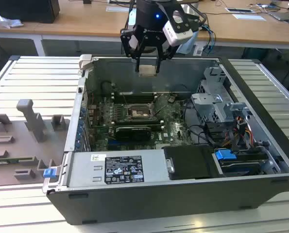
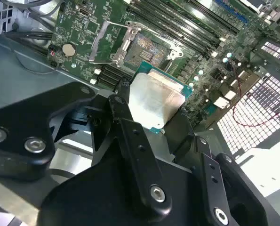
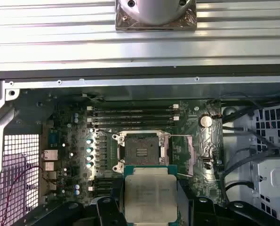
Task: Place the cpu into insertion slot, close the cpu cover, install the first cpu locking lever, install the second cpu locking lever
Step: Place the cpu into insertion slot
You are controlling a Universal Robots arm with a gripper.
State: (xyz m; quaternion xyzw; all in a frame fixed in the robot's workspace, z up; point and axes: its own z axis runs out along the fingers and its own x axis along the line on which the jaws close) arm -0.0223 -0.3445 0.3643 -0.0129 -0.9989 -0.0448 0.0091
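Observation:
My gripper [image 1: 147, 67] is shut on the cpu [image 1: 147, 71], a flat square chip with a pale silvery face, held level above the open computer case near its back wall. In both wrist views the cpu [image 2: 154, 101] [image 3: 150, 193] sits between the black fingers [image 2: 123, 110], well above the motherboard. The insertion slot [image 1: 137, 112] [image 2: 147, 47] [image 3: 140, 150] lies bare and uncovered on the board below. The cpu cover [image 2: 96, 44], a thin silvery frame with a window cut-out, stands swung open beside the slot.
A bank of long black memory slots [image 1: 130, 132] lies just in front of the slot. The labelled power supply [image 1: 117, 170] fills the case's front, with a drive cage [image 1: 217, 104] and cables on the exterior view's right. Memory slots [image 3: 132, 113] run behind the socket. A grey fixture [image 1: 23, 141] stands outside, left.

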